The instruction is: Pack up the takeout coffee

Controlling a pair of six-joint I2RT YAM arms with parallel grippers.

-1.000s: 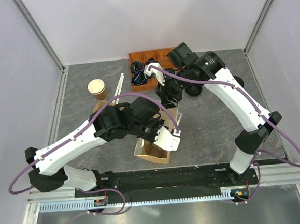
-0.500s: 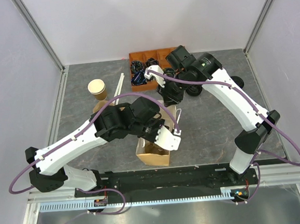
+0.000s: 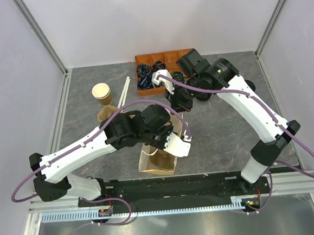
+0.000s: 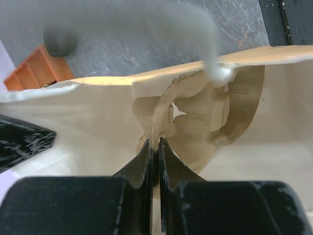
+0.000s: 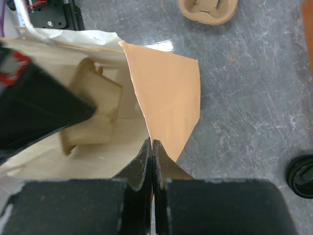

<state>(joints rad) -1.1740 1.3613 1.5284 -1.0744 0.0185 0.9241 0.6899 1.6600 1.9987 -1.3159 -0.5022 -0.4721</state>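
Cup carrier (image 4: 195,122) inside bag (image 3: 147,161), tray (image 3: 147,59) behind.

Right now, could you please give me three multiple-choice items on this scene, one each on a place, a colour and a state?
1. Where is the lidless cup relative to the tray? A inside it; B right of it; C left of it.
2. What colour is the tray? A orange; B blue; C green.
3. What is the right pincer doing? A gaping open; B shut on the bag rim; C holding a lid.
Answers: C, the overhead view shows the cup standing apart to the left; A, its walls and dividers are orange; B, the wrist view shows the fingers closed on the paper edge.
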